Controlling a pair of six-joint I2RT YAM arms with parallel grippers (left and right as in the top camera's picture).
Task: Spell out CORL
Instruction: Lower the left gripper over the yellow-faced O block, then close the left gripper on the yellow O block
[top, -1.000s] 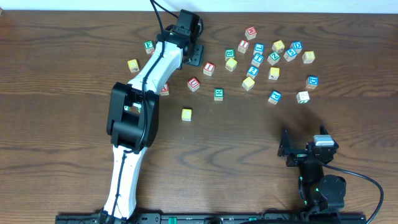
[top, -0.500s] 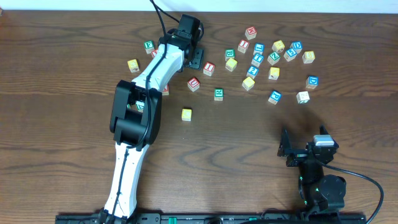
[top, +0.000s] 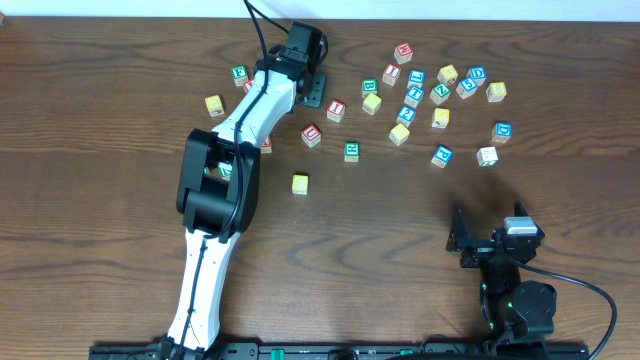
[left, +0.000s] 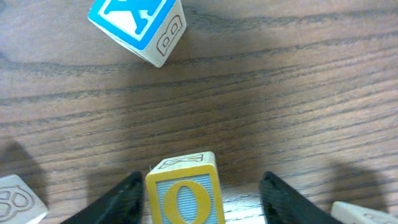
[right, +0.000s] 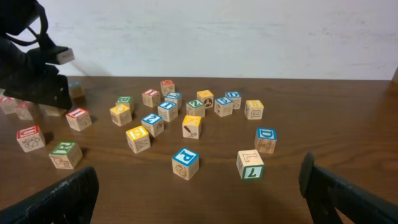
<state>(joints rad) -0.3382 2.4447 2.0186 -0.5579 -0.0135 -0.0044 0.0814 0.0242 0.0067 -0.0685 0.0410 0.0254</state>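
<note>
Starting at the near edge of the table (top: 90, 260): the right gripper (right: 199, 199) was just parked there, fingers spread as wide as they go, nothing in it. A bit further out, a lone yellow cube (top: 300, 183) sat apart from the pile. I couldn't read its letter from above, so no idea if it's one of the four.

All the action was at the far side. Over the last second the left arm's elbow shifted slightly and the left gripper (left: 200, 190) barely moved, but its jaws came in a bit. They were straddling the O cube (left: 183, 193), not clamped yet: one finger looked nearly against its side, while the other had a clear strip of bare wood next to it. To me that reads as the grab of the O being underway, so the spelling itself had hardly begun.

The O cube sat flat on the wood at the far left of the scatter, hidden under the gripper from overhead. Being a cube, it has no real long axis. Its yellow-framed O face pointed back at the wrist camera, letter upright, sides roughly square to the fingers. Beyond it lay a blue X cube (left: 138, 25), turned cornerwise and well clear.
</note>
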